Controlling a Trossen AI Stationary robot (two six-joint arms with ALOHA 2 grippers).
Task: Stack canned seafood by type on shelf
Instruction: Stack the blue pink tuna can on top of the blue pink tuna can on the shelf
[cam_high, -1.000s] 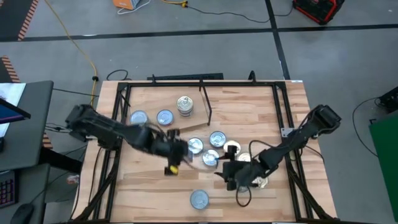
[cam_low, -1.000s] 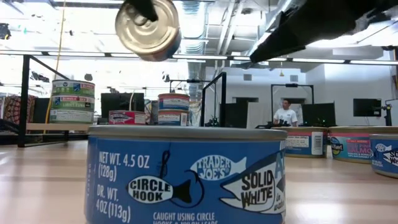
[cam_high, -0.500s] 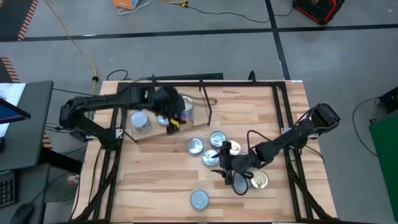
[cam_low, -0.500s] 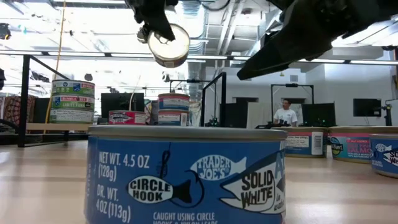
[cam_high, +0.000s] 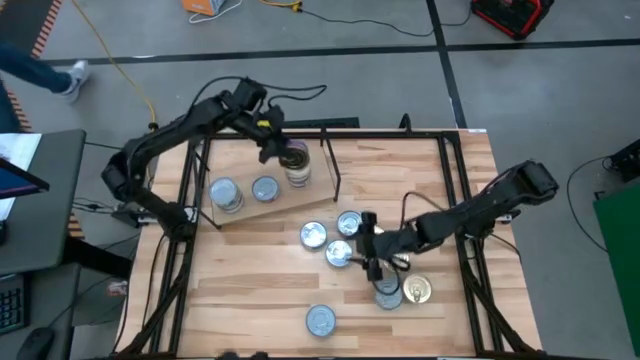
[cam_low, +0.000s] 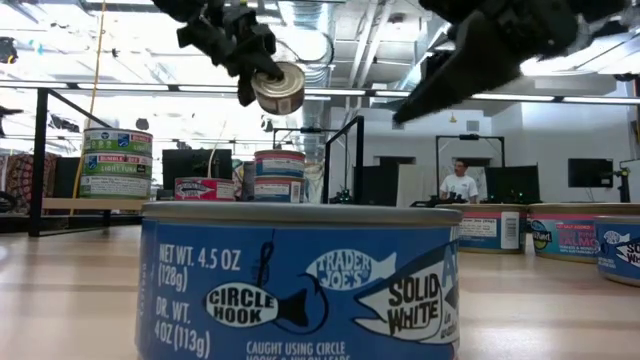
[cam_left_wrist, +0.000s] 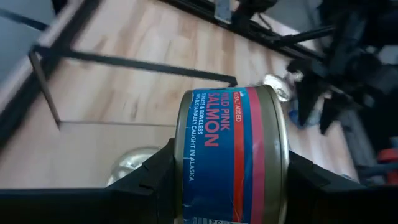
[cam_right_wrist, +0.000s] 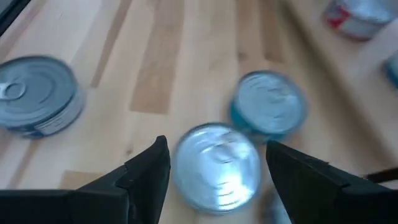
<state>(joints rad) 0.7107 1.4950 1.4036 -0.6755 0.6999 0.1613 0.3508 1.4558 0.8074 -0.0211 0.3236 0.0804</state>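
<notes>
A salmon tin (cam_left_wrist: 233, 155) is clamped in the left gripper (cam_high: 275, 148), in the air over the shelf's (cam_high: 240, 207) stack (cam_high: 297, 172). The right gripper (cam_high: 372, 250), fingers apart, hovers over bench (cam_high: 420, 175) tins (cam_high: 338, 240).

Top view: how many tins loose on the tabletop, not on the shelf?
8 tins: three clustered mid-table; silver tin beside gold-lidded tin; lone tin farthest from the shelf. The right arm partly hides the other two.
</notes>
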